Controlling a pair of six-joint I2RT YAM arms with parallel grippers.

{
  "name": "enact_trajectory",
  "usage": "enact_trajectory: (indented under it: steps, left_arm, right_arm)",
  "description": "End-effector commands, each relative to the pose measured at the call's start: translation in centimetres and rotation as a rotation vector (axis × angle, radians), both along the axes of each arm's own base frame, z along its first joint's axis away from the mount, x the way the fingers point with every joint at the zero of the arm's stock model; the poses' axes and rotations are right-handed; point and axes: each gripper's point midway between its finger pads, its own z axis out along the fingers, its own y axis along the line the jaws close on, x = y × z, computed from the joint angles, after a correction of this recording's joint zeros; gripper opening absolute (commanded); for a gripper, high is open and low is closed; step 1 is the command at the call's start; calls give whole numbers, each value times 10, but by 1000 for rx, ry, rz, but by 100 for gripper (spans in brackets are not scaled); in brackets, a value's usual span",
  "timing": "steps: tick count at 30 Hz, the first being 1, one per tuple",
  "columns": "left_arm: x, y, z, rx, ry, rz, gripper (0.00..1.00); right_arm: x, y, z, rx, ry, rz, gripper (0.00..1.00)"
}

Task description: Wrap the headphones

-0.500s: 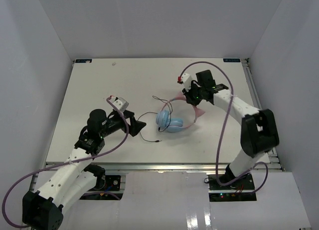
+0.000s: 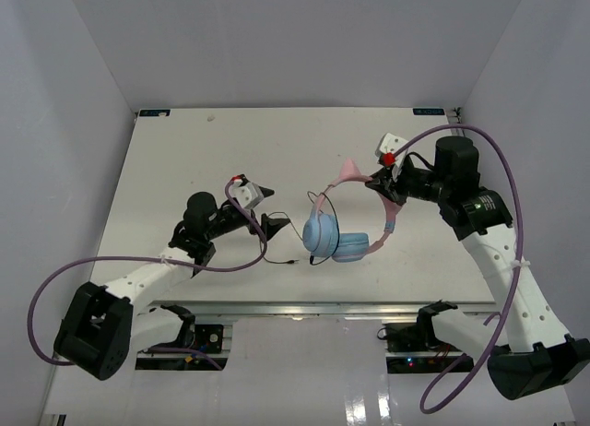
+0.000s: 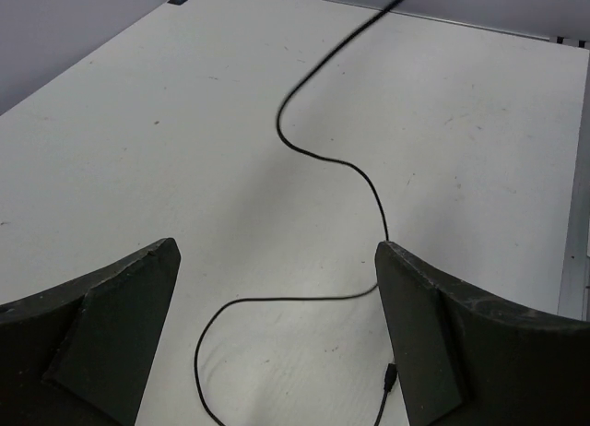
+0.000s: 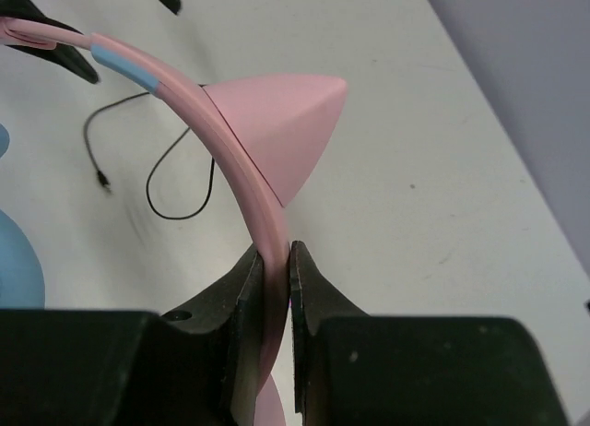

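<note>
Headphones moved rightward (headband pinched), open table beyond.

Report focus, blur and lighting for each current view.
Top external: even, diffuse light, soft shadows, everything sharp. Left wrist: thin black headphone cable crisp mid-frame, softening toward the top; left gripper's fingers dark. Right wrist: curved pink headband sharp at the right gripper, light-blue ear cup blurred at the left edge.

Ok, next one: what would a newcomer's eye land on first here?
The over-ear headphones with round light-blue ear cups and a pink cat-eared headband stand out, right of centre, held above the white table. The right gripper is shut on the headband beside one ear point. The left gripper hangs open over their thin black cable.
</note>
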Motion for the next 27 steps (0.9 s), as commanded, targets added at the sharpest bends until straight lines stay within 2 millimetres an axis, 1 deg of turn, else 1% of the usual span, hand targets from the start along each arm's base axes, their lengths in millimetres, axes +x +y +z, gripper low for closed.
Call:
enact_trajectory:
  steps: [1, 3, 4, 7, 9, 10, 11, 12, 13, 15, 16, 19, 20, 21, 23, 24, 25, 26, 27]
  left_arm:
    - [-15, -25, 47, -173, -153, -105, 98]
    - [-24, -30, 44, -218, -135, -130, 98]
    - [-28, -33, 41, -233, -111, -146, 98]
    - [-51, -46, 34, -275, -81, -218, 98]
    - [-57, -57, 26, -268, -57, -240, 98]
    - [-62, -64, 26, -268, -57, -262, 98]
    - [-63, -69, 26, -269, -55, -273, 98]
    - [-64, -75, 22, -263, -39, -282, 98]
    - [-62, -81, 20, -254, -33, -286, 98]
    - [-55, -94, 9, -213, -11, -286, 92]
    - [-51, -99, 3, -191, 0, -284, 87]
    - [-32, -109, -13, -139, 35, -229, 44]
    - [-32, -108, -14, -149, 29, -218, 30]
    - [-31, -106, -16, -154, 30, -197, 22]
    - [-28, -104, -15, -162, 29, -155, 12]
    - [-29, -105, -15, -156, 38, -149, 5]
    - [-30, -106, -14, -153, 44, -140, 0]
    - [-30, -107, -11, -157, 44, -123, 0]
    - [-31, -109, -7, -165, 46, -102, 0]
  right_arm:
    - [-30, 20, 36, 192, 142, 121, 8]
    - [-35, 24, 54, 234, 151, 159, 8]
    - [-33, 24, 61, 258, 172, 153, 8]
    - [-32, 26, 98, 334, 172, 168, 8]
    - [-25, 25, 111, 372, 181, 153, 8]
    - [-23, 24, 119, 393, 182, 142, 8]
    - [-20, 22, 125, 406, 176, 129, 8]
    - [-17, 21, 128, 415, 177, 119, 8]
    - [-15, 21, 130, 422, 182, 109, 8]
    - [-13, 18, 134, 433, 181, 93, 8]
    - [-13, 17, 136, 443, 181, 88, 8]
    - [-11, 11, 145, 465, 168, 50, 8]
    - [-8, 8, 147, 470, 159, 22, 8]
    - [-6, 5, 149, 476, 156, 1, 8]
    - [4, -1, 150, 495, 156, -71, 8]
    - [10, -3, 150, 517, 177, -111, 8]
    - [15, -6, 149, 540, 196, -150, 8]
    - [22, -9, 147, 569, 216, -202, 8]
    - [34, -15, 143, 611, 241, -285, 8]
